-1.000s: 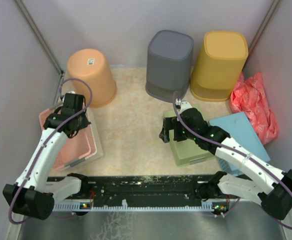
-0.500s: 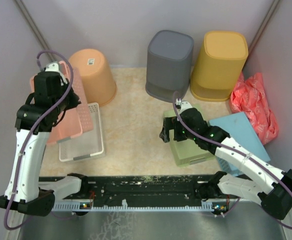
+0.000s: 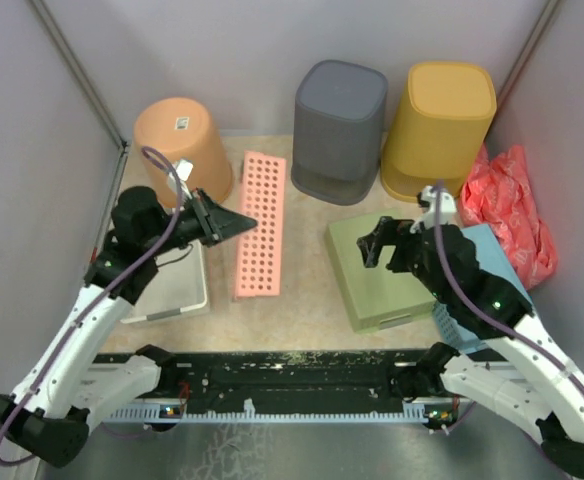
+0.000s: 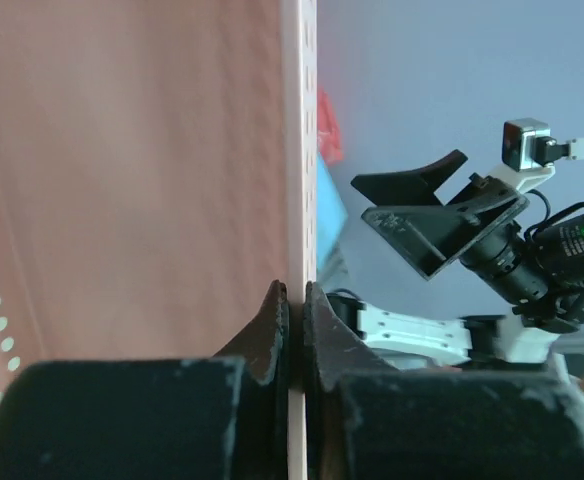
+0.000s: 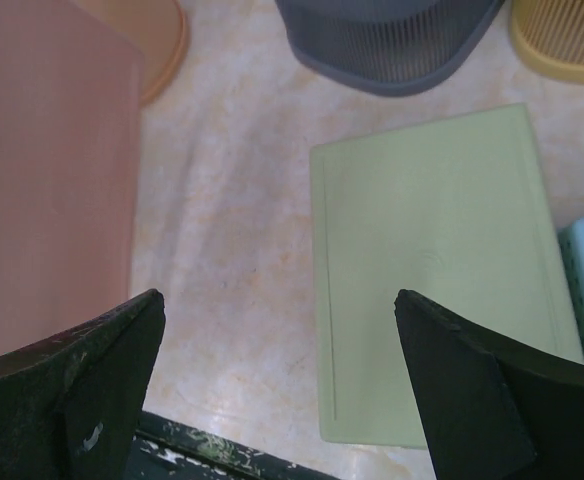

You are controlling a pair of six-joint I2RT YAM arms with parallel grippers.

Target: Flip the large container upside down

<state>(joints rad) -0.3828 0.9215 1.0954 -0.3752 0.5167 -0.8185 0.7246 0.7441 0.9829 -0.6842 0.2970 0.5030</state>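
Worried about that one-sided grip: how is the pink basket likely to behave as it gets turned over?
The pink basket is probably light: its walls look thin and full of holes. Pinched by one thin wall in the left gripper, it may flex or swing around that pinch. Turned on its narrow side, it would likely tip flat if released.

Pink container [image 3: 260,225], dotted with holes; plain green box [image 3: 367,290]; grey bin [image 3: 340,110].

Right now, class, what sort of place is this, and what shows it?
Most likely a robot test cell, not a home: plain pale walls box in a table, a left arm and right arm are bolted at its near edge, and a grey bin and yellow bin stand upside down.
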